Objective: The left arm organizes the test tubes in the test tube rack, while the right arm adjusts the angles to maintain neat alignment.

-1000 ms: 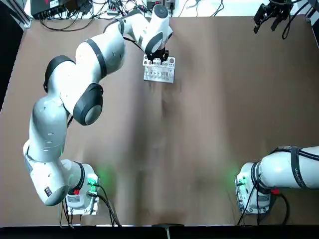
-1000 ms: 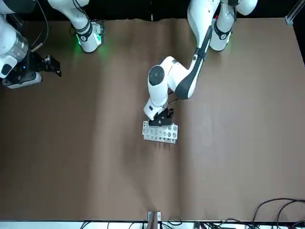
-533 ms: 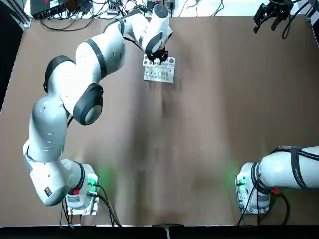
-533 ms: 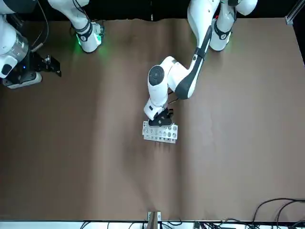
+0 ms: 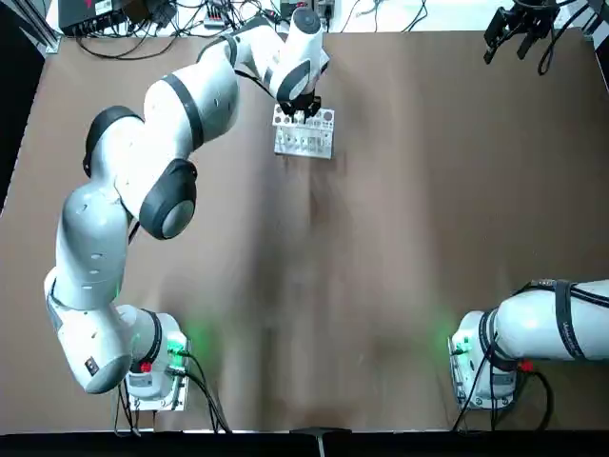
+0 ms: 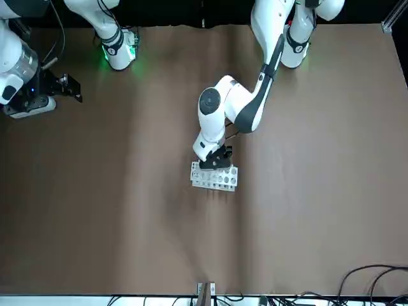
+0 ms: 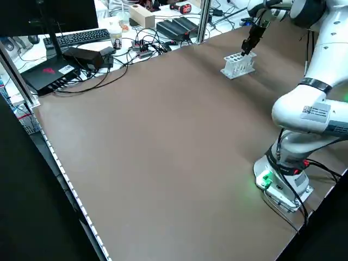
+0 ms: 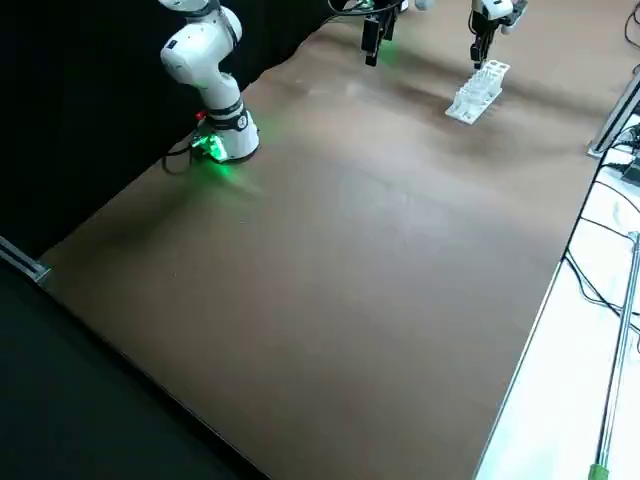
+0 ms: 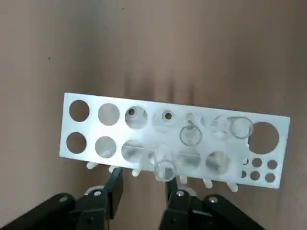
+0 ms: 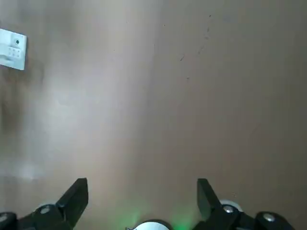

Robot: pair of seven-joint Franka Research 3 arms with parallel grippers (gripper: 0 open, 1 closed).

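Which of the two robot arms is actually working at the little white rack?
The left arm, the one with dark-grey joint caps: its gripper hovers right at the test tube rack. The right gripper is parked at the table's far corner, away from it.

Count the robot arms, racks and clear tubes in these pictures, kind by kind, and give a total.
Arms: 2, the left arm and the right arm
Rack: 1
Tubes: 3, going by the rims seen from the left wrist
Total: 6
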